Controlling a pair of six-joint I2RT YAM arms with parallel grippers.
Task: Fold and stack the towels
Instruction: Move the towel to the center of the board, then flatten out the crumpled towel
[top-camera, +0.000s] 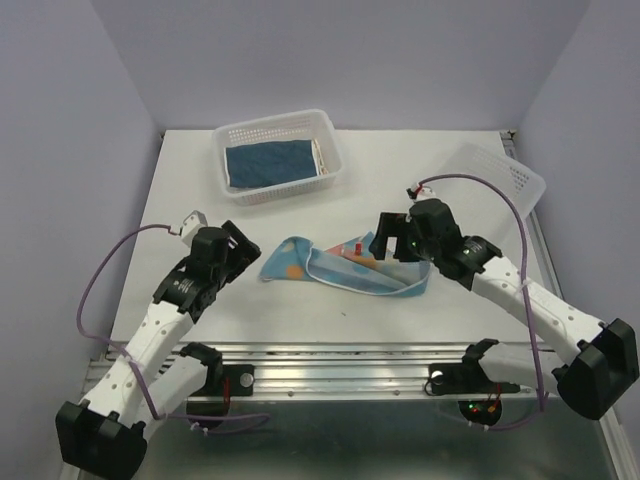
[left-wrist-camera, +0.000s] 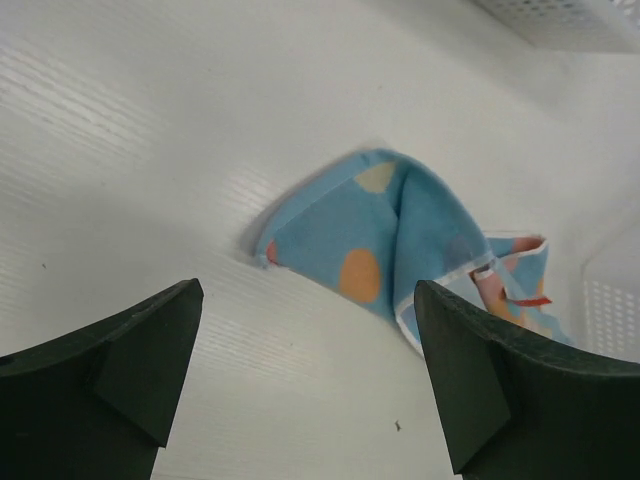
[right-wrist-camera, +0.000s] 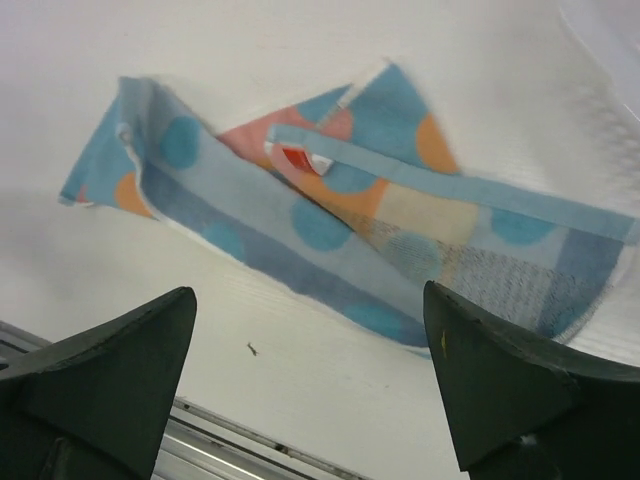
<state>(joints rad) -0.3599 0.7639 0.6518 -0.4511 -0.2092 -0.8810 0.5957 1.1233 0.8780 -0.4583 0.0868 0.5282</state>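
**Spotted towel loose mid-table, fold unfinished**

The left gripper (top-camera: 243, 252) hovers wide open and empty just beside the left tip of the light blue spotted towel (top-camera: 340, 268). The right gripper (top-camera: 386, 241), equally spread and holding nothing, sits over its right end. The towel lies rumpled in a long strip mid-table. The next move likely calls for the right gripper to pinch the towel. Near the far edge, a navy towel (top-camera: 272, 162) lies flat in a white basket (top-camera: 222, 160).
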